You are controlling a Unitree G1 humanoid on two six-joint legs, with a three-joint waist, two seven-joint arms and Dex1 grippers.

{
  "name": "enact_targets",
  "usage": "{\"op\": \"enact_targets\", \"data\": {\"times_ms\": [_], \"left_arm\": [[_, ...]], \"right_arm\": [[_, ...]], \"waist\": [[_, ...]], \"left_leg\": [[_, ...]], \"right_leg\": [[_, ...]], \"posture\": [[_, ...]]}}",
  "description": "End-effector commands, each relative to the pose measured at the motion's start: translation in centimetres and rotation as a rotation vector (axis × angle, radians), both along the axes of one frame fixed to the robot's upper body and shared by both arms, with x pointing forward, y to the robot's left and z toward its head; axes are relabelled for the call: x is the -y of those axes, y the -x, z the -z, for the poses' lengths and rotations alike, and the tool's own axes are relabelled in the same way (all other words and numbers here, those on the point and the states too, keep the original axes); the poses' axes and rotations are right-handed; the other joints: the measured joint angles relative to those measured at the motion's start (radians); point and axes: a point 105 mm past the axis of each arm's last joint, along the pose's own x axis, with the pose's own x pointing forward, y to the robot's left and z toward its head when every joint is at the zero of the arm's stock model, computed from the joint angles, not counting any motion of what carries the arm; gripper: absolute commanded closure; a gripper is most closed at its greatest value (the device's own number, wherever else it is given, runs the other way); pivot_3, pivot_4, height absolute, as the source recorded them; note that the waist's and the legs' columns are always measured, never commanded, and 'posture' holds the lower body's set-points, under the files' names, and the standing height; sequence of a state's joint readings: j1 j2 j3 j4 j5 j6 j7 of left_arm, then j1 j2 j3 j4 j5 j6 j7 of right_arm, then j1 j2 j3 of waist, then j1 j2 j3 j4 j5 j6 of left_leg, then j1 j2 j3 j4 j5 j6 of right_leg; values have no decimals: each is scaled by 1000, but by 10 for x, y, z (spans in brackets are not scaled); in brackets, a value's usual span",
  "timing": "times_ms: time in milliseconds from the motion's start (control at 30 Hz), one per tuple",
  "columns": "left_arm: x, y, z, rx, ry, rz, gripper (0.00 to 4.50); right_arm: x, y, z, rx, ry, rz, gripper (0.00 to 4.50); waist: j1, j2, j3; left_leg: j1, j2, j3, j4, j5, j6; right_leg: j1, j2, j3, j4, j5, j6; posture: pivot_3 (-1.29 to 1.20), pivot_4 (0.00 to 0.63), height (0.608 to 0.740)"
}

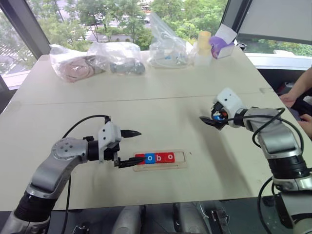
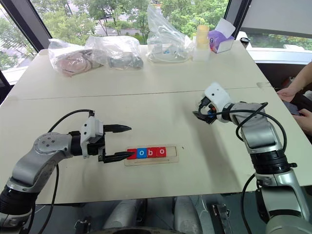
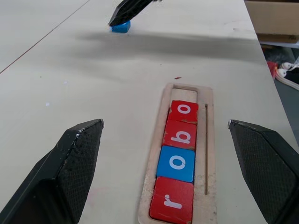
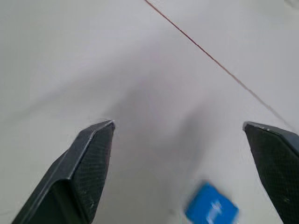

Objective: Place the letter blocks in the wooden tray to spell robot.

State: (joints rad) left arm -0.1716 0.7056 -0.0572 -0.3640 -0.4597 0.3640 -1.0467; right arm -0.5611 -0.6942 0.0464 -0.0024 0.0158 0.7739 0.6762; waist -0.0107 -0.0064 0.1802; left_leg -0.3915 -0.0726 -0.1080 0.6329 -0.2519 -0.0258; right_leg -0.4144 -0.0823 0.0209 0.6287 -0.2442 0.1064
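The wooden tray point(image 1: 181, 162) lies near the table's front edge. From its left end it holds a red r point(image 3: 172, 205), a blue o point(image 3: 176, 163), a red b point(image 3: 180, 135) and a red o point(image 3: 183, 111), and the right end of its slot is bare. My left gripper point(image 1: 132, 147) hovers at the tray's left end, open and holding nothing. A loose blue tile point(image 4: 211, 209) lies on the table farther right. My right gripper point(image 4: 178, 123) hangs open just above it and holds nothing.
Several clear plastic bags point(image 1: 117, 56) and a yellow-capped bottle point(image 1: 203, 48) line the table's far edge. A person's hands point(image 1: 298, 105) rest by the right edge. A seam point(image 1: 122, 101) crosses the tabletop behind both grippers.
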Motion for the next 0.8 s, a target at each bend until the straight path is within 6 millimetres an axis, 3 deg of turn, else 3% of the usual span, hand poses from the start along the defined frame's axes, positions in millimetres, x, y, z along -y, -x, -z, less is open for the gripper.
{"op": "enact_targets", "data": {"times_ms": [33,200,433,633,700,800], "left_arm": [[2,0,-6,38,6,17,0],[3,-2,-7,43,6,24,0],[3,-3,-7,48,5,21,0],[3,-3,-8,49,8,15,0],[3,-4,-8,50,10,13,0],[3,-4,-8,50,11,13,0]], "right_arm": [[21,-6,-18,60,-117,221,36],[27,-5,-3,-25,-237,349,36],[12,4,19,-136,-291,330,36],[11,2,27,-161,-320,369,36],[11,0,28,-161,-318,377,572],[11,-2,30,-155,-313,385,1877]], "waist": [[0,0,0],[-2,0,0],[-4,0,0],[-4,1,0],[-6,1,0],[-5,1,0]], "left_leg": [[0,0,0,0,0,0],[0,0,0,0,0,0],[0,0,1,0,0,0],[0,0,1,0,0,0],[0,0,1,0,0,0],[0,0,1,0,0,0]], "right_leg": [[0,0,0,0,0,0],[-1,1,0,1,0,0],[-1,1,0,1,0,0],[0,1,0,1,0,0],[0,2,0,1,0,0],[0,2,0,2,0,0]], "posture": [[0,150,740],[0,150,740],[0,150,740],[0,150,740],[0,150,740],[0,150,740]]}}
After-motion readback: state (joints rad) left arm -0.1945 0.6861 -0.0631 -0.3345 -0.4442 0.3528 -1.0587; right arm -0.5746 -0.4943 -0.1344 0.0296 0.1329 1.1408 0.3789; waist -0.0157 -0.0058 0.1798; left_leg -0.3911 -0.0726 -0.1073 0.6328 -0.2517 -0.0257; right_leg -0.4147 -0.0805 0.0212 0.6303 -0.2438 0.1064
